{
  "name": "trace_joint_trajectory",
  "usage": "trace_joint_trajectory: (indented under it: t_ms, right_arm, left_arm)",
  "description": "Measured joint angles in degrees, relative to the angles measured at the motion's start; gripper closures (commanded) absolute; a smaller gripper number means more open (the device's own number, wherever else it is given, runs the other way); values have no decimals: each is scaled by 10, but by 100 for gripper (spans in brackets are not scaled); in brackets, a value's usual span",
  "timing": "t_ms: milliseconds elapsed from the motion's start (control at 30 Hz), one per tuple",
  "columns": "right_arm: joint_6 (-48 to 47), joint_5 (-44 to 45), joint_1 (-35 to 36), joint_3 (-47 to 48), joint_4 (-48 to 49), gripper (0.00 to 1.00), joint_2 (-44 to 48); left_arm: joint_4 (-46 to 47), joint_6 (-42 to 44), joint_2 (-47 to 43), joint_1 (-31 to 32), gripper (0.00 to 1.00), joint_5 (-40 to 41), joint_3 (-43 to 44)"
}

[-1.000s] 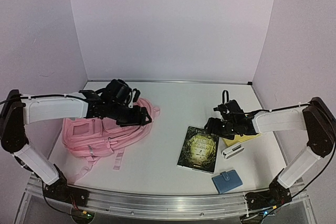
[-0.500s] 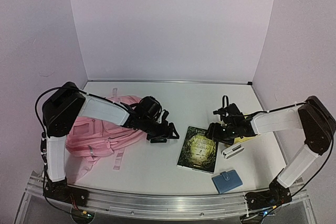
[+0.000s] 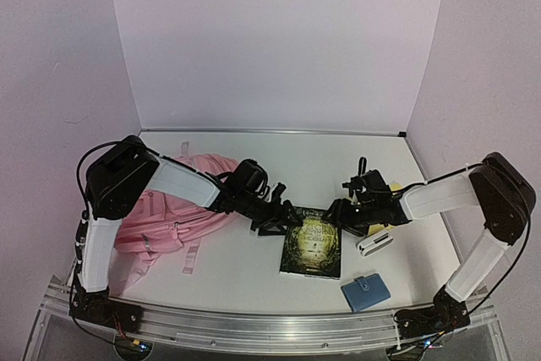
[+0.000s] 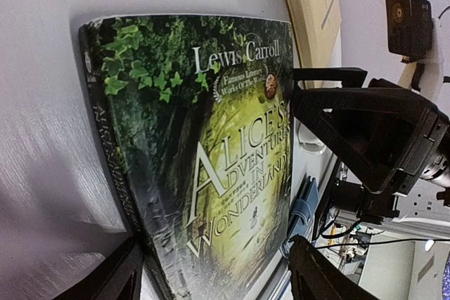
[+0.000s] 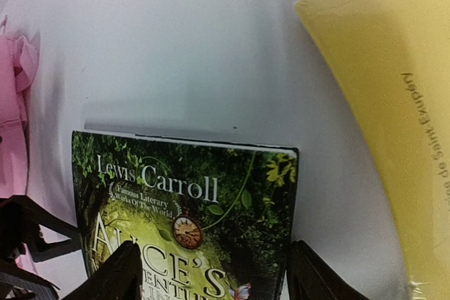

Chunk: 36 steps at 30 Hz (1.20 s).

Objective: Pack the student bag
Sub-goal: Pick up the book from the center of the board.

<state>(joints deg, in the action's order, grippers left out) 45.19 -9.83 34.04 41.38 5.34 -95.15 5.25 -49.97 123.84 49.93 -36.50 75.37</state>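
From above, the bag [image 3: 144,217] lies flat on the left side of the tabletop [image 3: 245,281], its straps trailing toward the near edge. The left arm reaches across the bag to the right. The left gripper [image 3: 275,219] sits low at the far left corner of a green book [image 3: 311,247] in the middle of the tabletop. The right gripper [image 3: 338,209] is at the book's far right corner. A white case [image 3: 374,243] lies just right of the book, and a blue wallet [image 3: 365,292] lies nearer the front edge.

In the left wrist view, the left gripper [image 4: 214,275] has its jaws standing apart, one finger beside the spine and the other off the opposite side. The book [image 4: 211,138] fills the space between them; I cannot tell if either finger touches it. The right gripper [image 4: 316,100] is at the book's far edge. A yellow book [image 4: 309,5] lies beyond it, and the wallet [image 4: 302,212] shows at the right.

In the right wrist view, the right gripper [image 5: 211,279] is spread wide over the right edge of the book [image 5: 190,194]. The yellow book [image 5: 380,103] lies to the right, apart from the green one. The bag [image 5: 10,103] shows at the left edge, with the left gripper [image 5: 31,240] below it.
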Motion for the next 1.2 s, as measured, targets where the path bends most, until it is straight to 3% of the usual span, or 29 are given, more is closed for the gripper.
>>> trace_joint_trajectory:
  t_ms: [367, 867, 1067, 1200]
  right_arm:
    - [18, -29, -14, -2, 88, 40, -34]
    - [28, -53, -14, 29, 111, 42, -72]
    - [61, -101, 37, 51, 135, 43, -101]
    - [91, -111, 74, 68, 149, 43, -120]
  left_arm:
    - [55, -24, -9, -6, 31, -11, -36]
    - [121, -40, -112, -5, 33, 55, -89]
    - [177, -37, -143, -1, 33, 76, -105]
    - [163, -23, -175, 1, 31, 101, -133]
